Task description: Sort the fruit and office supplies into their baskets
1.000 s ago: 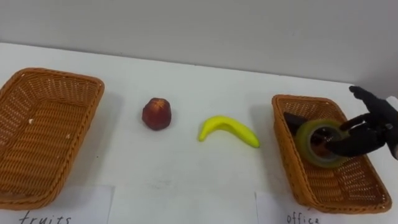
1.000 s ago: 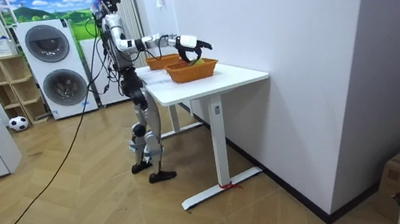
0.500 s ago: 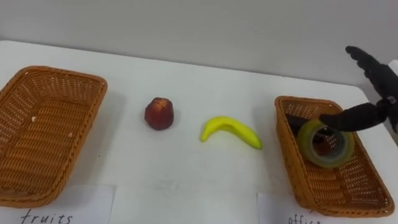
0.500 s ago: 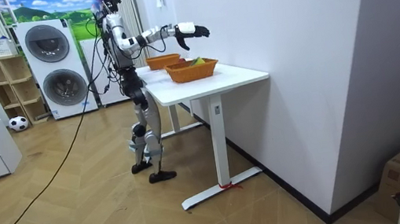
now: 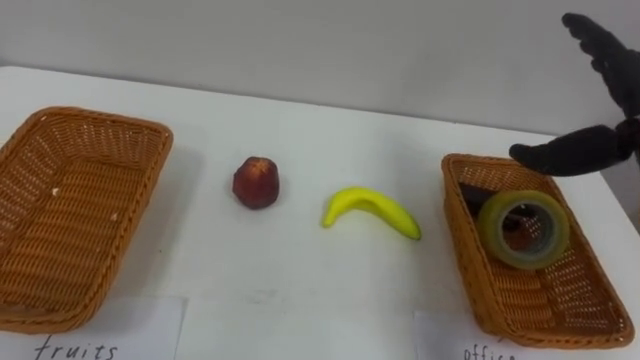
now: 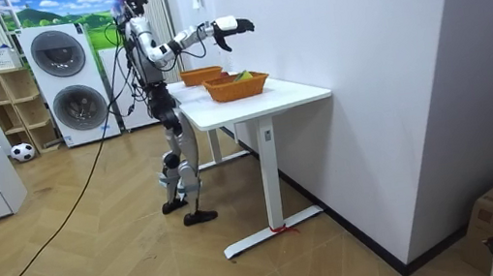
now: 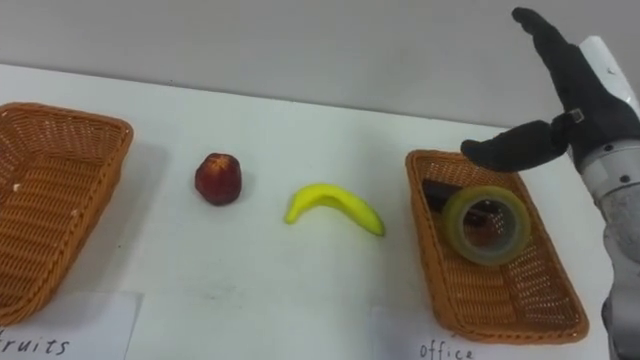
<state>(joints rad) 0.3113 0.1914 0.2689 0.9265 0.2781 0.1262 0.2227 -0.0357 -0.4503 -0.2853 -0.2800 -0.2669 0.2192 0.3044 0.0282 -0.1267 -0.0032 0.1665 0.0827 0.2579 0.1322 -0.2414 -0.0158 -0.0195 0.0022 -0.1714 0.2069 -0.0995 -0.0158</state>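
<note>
Left eye view: my right hand (image 5: 585, 152) has let go of the tape (image 5: 523, 228) and lifted off it. A second ago my hand was down at the tape in the office basket (image 5: 590, 292); now my fingers are spread wide and hold nothing. The tape lies in that basket, leaning on a dark thing (image 5: 478, 194) at its far end, so I judge that item sorted. The banana (image 5: 370, 211) and the apple (image 5: 256, 182) lie on the counter (image 5: 300, 275) between the baskets, and the fruit basket (image 5: 100, 117) has no fruit in it

Room view: I stand at the counter, washers (image 6: 62, 82) behind me, my right arm stretched out well above the baskets, higher than half a second ago

Right eye view: the same wide hand, high and clear of the tape. The fruit is what remains, I judge, and the banana lies nearer my hand than the apple
</note>
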